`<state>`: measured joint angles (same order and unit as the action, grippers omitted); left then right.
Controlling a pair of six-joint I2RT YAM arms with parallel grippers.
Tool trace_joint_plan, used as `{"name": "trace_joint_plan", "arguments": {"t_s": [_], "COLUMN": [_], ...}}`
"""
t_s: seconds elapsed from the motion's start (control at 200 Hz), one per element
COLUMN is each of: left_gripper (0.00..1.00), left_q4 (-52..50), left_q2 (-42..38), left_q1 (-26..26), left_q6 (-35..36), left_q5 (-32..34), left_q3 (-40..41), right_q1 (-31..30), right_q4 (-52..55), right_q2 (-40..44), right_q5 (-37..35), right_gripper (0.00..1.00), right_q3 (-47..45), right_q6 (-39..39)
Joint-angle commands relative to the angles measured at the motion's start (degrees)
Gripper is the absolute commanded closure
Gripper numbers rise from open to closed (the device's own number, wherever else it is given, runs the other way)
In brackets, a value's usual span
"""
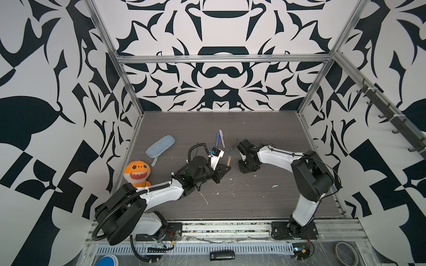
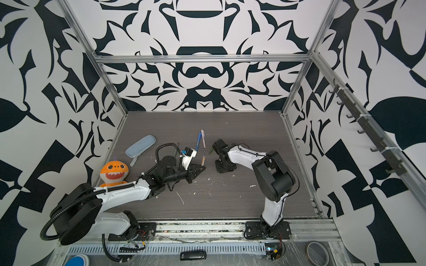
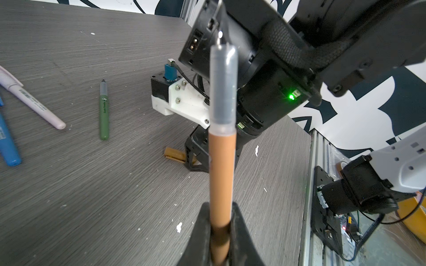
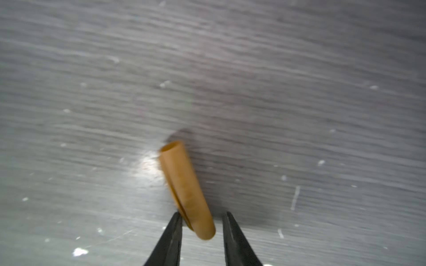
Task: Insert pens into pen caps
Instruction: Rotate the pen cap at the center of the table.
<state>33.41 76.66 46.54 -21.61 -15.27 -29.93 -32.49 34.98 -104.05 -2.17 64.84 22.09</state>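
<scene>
My left gripper [image 3: 221,206] is shut on the orange-brown pen [image 3: 222,172], whose grey front end and dark tip point at the right arm; both top views show this pen [image 1: 229,159] held above the table. The orange-brown pen cap [image 4: 184,184] lies on the table. My right gripper [image 4: 202,215] points down with its jaws open around the cap's closed end; one finger touches the clip and the other stands apart. The left wrist view shows the same cap [image 3: 174,154] beside the right gripper's fingers [image 3: 192,159]. A green pen [image 3: 104,110], pink pen [image 3: 34,103] and blue pen [image 3: 7,142] lie farther back.
A pale blue pencil case [image 1: 160,146] and an orange plush toy [image 1: 137,172] sit at the left. White flecks dot the grey table [image 1: 230,200]. A tape roll [image 1: 347,253] and a black device [image 1: 222,255] lie beyond the front rail.
</scene>
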Motion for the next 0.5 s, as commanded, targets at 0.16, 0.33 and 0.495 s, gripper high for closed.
{"name": "trace_joint_plan", "arguments": {"t_s": [0.16, 0.33, 0.495], "left_gripper": [0.94, 0.94, 0.94], "left_q4": [1.2, 1.2, 1.0], "left_q2": [-1.4, -1.5, -1.6], "left_q1": [0.3, 0.2, 0.2], "left_q6": [0.5, 0.6, 0.8], "left_q5": [-0.2, -0.2, 0.1], "left_q3": [1.3, 1.3, 1.3], "right_q1": [2.1, 2.6, 2.7], "right_q4": [2.5, 1.5, 1.8], "right_q2": [-2.2, -5.3, -6.6], "right_q5": [-3.4, -1.7, -1.3], "right_gripper": [0.66, 0.66, 0.67], "right_q3": [4.9, 9.1, 12.3], "right_q6": [-2.3, -2.4, -2.5]}}
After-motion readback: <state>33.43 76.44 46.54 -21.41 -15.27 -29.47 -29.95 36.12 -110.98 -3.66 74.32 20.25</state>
